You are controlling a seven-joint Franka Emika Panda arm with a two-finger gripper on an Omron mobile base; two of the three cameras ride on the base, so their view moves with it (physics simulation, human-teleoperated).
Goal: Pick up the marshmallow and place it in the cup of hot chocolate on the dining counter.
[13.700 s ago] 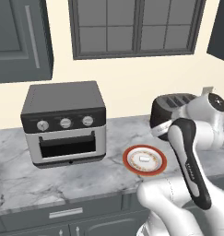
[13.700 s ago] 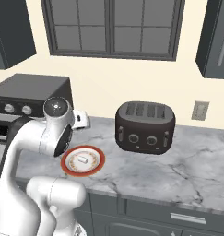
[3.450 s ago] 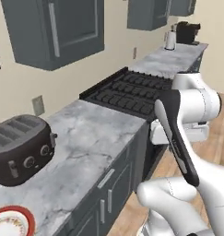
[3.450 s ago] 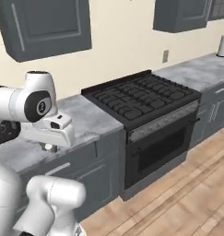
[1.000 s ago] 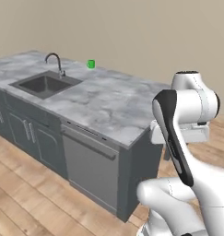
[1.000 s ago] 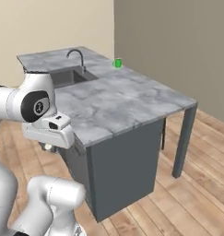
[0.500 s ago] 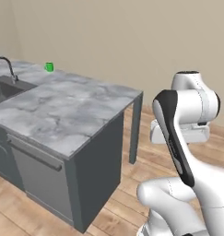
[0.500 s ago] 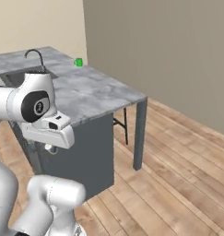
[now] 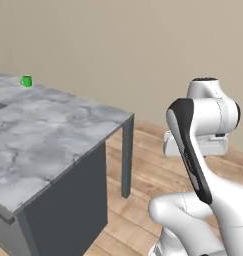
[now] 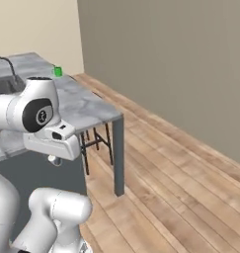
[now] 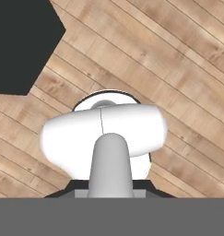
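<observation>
The dining counter [image 9: 48,130] spreads across the left base view from about 9 o'clock down toward 7 o'clock, a white marble slab with grey veins on a dark body, its right corner carried by a slim grey leg. Far back on that slab, at about 10 o'clock, stands the cup of hot chocolate [image 9: 26,81], a small bright green mug set near the rear edge. In the right base view the same counter [image 10: 87,106] reaches in from 9 o'clock, the green cup [image 10: 58,71] sits toward 11 o'clock on it, and the curved faucet [image 10: 8,66] rises further left at about 10 o'clock. Dark stool legs [image 10: 94,141] show under the overhang, just left of the counter's leg. Wooden floorboards [image 10: 180,188] run from the middle to 4 o'clock, below plain beige walls. The arm is folded close to its own base, well apart from the counter and the cup, with the hand pointing down at the floor. In the hand view, floorboards run diagonally and a dark patch sits at 10 o'clock. The marshmallow shows small and white just below the hand in the right base view, apparently held between the jaws.
</observation>
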